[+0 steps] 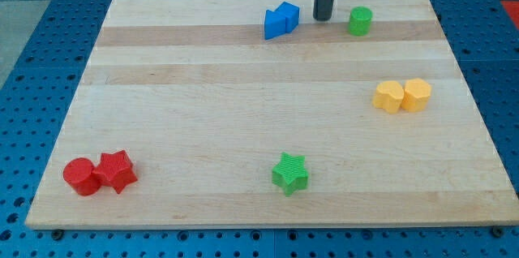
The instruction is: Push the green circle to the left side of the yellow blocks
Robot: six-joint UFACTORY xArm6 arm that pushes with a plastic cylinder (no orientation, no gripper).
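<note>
The green circle (361,21) sits near the view's top, right of centre. Two yellow blocks lie side by side at the view's right: a yellow heart-like block (389,96) and a yellow hexagon (417,94), touching each other. My tip (323,18) rests on the board just left of the green circle, with a small gap between them, and right of the blue blocks. The yellow blocks lie well below the green circle.
Two blue blocks (281,20) touch each other left of my tip. A green star (290,173) lies at bottom centre. A red circle (80,176) and red star (117,170) touch at bottom left. The wooden board (243,88) lies on a blue perforated table.
</note>
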